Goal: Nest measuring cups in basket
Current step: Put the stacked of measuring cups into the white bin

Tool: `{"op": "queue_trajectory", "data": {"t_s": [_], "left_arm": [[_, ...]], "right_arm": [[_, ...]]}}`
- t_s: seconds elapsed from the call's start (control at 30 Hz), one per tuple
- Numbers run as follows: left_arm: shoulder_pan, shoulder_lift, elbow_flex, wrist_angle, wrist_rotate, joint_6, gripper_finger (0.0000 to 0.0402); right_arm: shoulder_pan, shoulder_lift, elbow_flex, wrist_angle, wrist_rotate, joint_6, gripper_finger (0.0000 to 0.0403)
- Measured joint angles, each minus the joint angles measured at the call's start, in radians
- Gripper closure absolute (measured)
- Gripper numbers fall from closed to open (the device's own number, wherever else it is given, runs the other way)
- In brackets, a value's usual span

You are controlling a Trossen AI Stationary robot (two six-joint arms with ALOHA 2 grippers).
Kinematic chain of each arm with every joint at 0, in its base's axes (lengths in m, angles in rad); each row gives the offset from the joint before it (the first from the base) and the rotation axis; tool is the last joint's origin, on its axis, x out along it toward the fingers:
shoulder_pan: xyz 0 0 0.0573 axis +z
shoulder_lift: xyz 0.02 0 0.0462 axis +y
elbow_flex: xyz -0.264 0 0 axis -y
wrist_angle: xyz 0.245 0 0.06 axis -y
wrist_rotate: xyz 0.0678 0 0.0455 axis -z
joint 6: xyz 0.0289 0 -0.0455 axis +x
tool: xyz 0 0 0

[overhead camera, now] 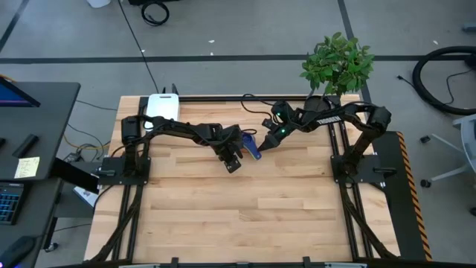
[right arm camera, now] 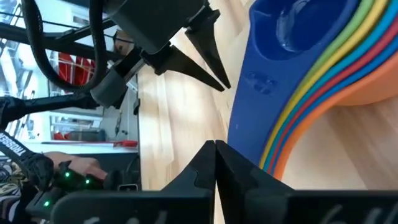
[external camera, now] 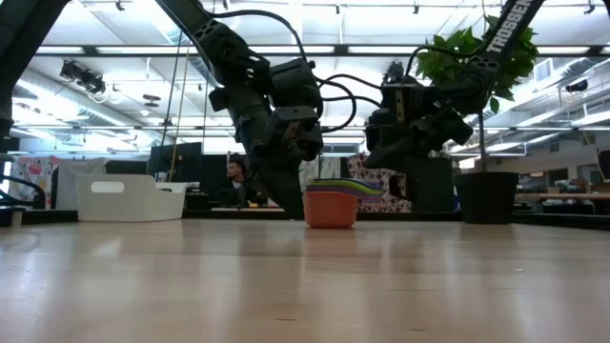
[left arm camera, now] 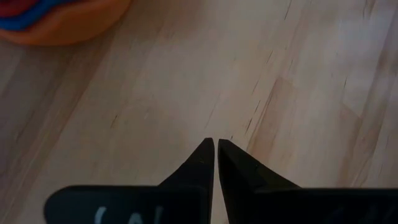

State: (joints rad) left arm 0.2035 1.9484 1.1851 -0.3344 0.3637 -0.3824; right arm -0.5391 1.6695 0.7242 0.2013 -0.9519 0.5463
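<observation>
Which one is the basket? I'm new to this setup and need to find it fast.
Start at the wooden table and go to its far left corner, behind the left arm's base. The basket sits there: a white rectangular tub, unlike the dark round plant pot at the far right.

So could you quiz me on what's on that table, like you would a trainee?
1. True or false: the stack of measuring cups sits inside the white basket.
2. Which cup is outermost at the bottom of the stack? A) orange B) green C) dark blue
3. Fill in: the left gripper and the right gripper both have their fingers ____.

Key: 1. False; the stack stands on the wooden table, and the basket is at the far left corner. 2. A. 3. shut.
</observation>
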Motion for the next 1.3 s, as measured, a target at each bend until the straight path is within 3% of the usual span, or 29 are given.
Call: {"op": "queue_trajectory", "data": {"t_s": [0.23, 0.5, 0.7, 1.07, 1.3], "left_arm": [[0.0, 0.0, 0.0, 0.0, 0.0, 0.0, 0.0374], [0.0, 0.0, 0.0, 0.0, 0.0, 0.0, 0.0374], [-0.007, 0.0, 0.0, 0.0, 0.0, 0.0, 0.0374], [-0.011, 0.0, 0.0, -0.012, 0.0, 0.0, 0.0374], [-0.012, 0.0, 0.0, -0.027, 0.001, 0.0, 0.0374]], "right_arm": [[0.01, 0.0, 0.0, -0.014, 0.09, -0.017, 0.0382], [0.011, 0.0, 0.0, -0.044, 0.079, -0.025, 0.0311], [0.01, -0.001, 0.0, 0.131, -0.042, -0.004, 0.0253], [-0.002, -0.001, 0.001, 0.253, -0.077, 0.017, 0.0156], [-0.093, -0.001, 0.001, 0.244, -0.308, 0.091, 0.0142]]}}
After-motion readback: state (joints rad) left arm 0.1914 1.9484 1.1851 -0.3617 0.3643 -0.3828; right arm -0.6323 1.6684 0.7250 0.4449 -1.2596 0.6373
